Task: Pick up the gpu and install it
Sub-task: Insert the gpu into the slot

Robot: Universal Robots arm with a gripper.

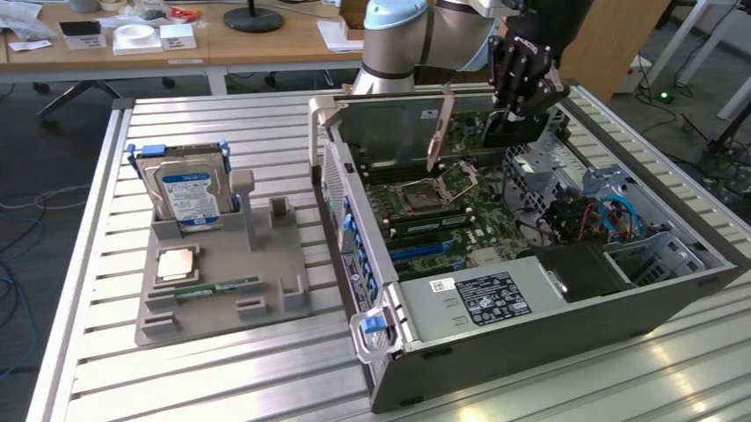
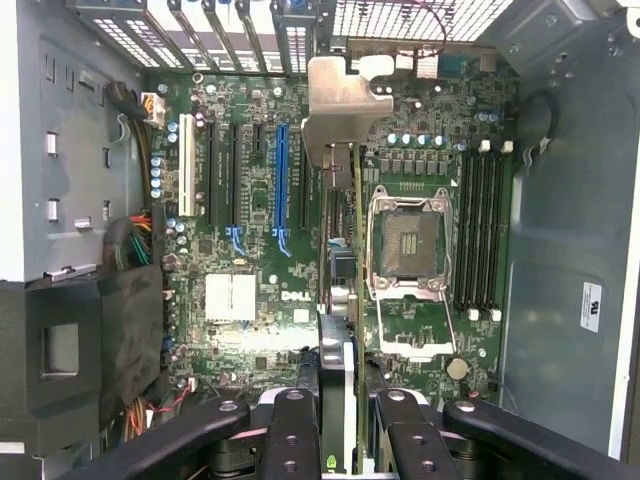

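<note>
Overhead, gpu (image 2: 338,340) edge-on between jaws, above motherboard (image 2: 262,268)

a slatted metal bench (image 1: 200,369); wooden desks (image 1: 294,46) stand well behind the jaws, cables (image 1: 24,200) trailing over grey floor (image 1: 18,149).

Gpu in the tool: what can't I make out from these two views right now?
Wrist view: the gpu shows edge-on, so its own body hides its connector edge.
Wrist view: the gpu covers the motherboard slot beneath it.
Wrist view: the picture's edge cuts off most of the tool.
Exterior view: the gpu's lower end blends into the dark interior of the case, so its gap to the motherboard cannot be judged.
</note>
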